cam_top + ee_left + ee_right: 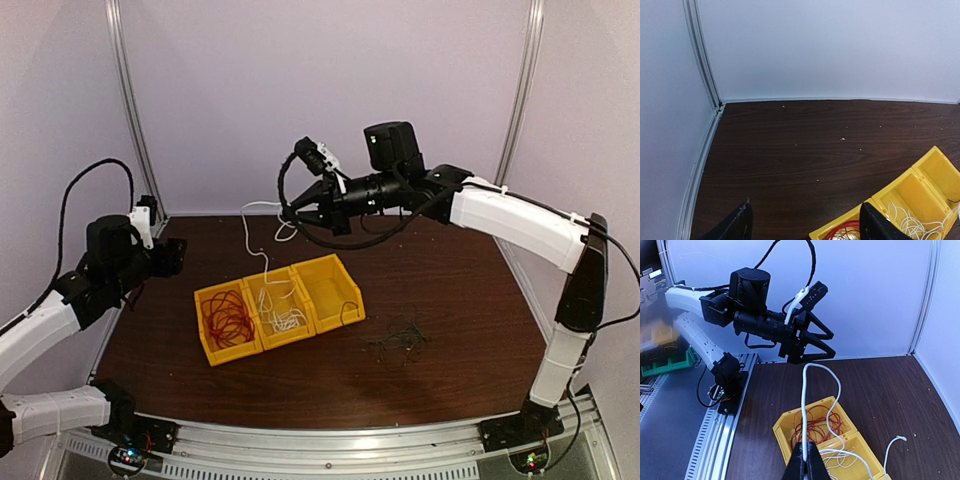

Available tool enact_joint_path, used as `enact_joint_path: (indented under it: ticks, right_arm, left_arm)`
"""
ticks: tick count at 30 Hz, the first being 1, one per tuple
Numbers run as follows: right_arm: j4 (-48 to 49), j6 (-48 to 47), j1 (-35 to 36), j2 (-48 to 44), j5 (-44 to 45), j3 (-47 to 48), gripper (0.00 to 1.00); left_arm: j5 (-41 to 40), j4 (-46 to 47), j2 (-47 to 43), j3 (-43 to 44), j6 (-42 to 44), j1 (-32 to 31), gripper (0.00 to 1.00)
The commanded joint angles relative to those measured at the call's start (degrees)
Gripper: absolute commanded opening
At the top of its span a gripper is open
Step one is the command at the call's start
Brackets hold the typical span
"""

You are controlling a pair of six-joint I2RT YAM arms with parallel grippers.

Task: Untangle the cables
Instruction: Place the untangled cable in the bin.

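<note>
My right gripper [296, 212] hangs high above the back of the table, shut on a white cable [250, 238]. In the right wrist view the shut fingertips [805, 460] pinch that white cable [803, 405]; it loops up and trails down into the middle yellow bin. More white cables [283, 312] lie in that bin. Red cables [228, 318] are coiled in the left bin and show in the right wrist view [816, 424]. A small tangle of black cables [400, 342] lies on the table right of the bins. My left gripper [178, 257] is open and empty at the table's left [805, 227].
Three joined yellow bins [330, 288] stand mid-table, angled; their near corner shows in the left wrist view [935, 172]. The right bin holds almost nothing. White walls and a metal post close the back and left. A rail runs along the near edge.
</note>
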Motion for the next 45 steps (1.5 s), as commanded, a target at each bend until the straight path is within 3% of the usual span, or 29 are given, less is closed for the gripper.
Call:
enact_joint_path:
  ticks: [1,12,29,35,41,42,44,45]
  right_arm:
    - [-0.9,-0.5,-0.1,3.4,2.1,0.8,0.0]
    - [-0.4,0.2,-0.1,11.1,2.4,0.3,0.0]
    - [7.0,12.5,1.1,23.6,-1.7,-3.3,0.0]
    - [7.4,14.0,1.2,25.7,1.4,-3.4,0.0]
    - [4.3,11.1,2.9,20.3,11.4,-5.6,0.0]
    - [3.9,10.0,3.4,19.2,13.3,-6.1,0.01]
    - [1.1,6.5,4.7,17.8,16.5,-5.9,0.31]
    - [-1.1,4.6,5.2,17.4,17.3,-5.2,0.41]
  left_arm:
    - [1.9,5.3,-3.7,-1.5,2.4,3.1,0.74]
    - [1.2,5.0,-6.1,-2.3,2.9,3.1,0.74]
    - [0.1,4.9,-8.2,-2.9,3.2,3.1,0.75]
    - [0.0,4.9,-8.1,-2.9,3.5,3.1,0.75]
    - [3.5,5.2,-6.6,-3.1,3.6,3.1,0.75]
    - [5.6,5.4,-5.9,-3.2,3.1,3.1,0.75]
    - [9.8,5.3,-3.2,-2.7,-0.5,3.1,0.75]
    - [12.6,5.4,-1.8,-2.3,-2.6,3.0,0.74]
